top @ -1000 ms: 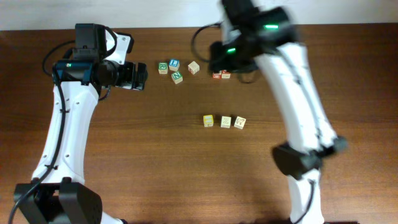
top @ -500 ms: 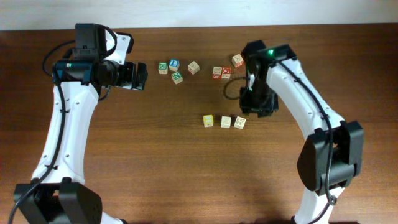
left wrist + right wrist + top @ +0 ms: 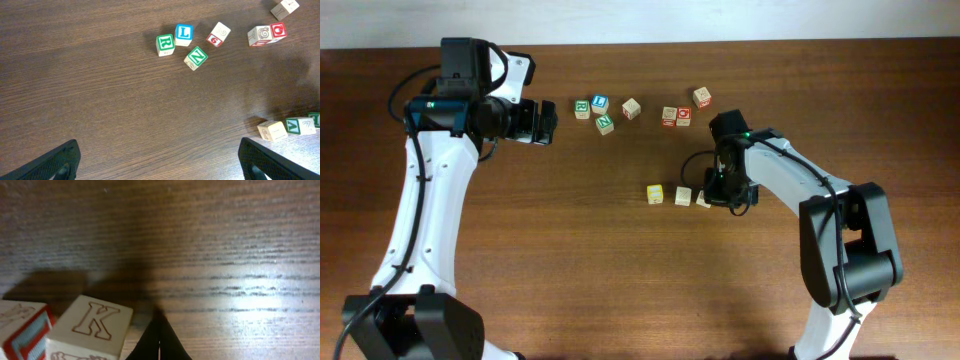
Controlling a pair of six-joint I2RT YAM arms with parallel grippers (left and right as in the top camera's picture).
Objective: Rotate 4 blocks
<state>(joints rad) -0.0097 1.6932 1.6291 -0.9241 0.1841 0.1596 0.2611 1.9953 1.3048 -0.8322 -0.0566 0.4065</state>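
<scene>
Blocks (image 3: 682, 196) in row number three, scattered cubes (image 3: 605, 123) seven.

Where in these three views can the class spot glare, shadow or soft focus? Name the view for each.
Right wrist view: a bright glare patch on the table, a dark shadow spreading beside the K block, and soft focus throughout. Left wrist view: sharp, with a shadow darkening the wood towards the right edge. Overhead view: evenly lit and sharp.
</scene>
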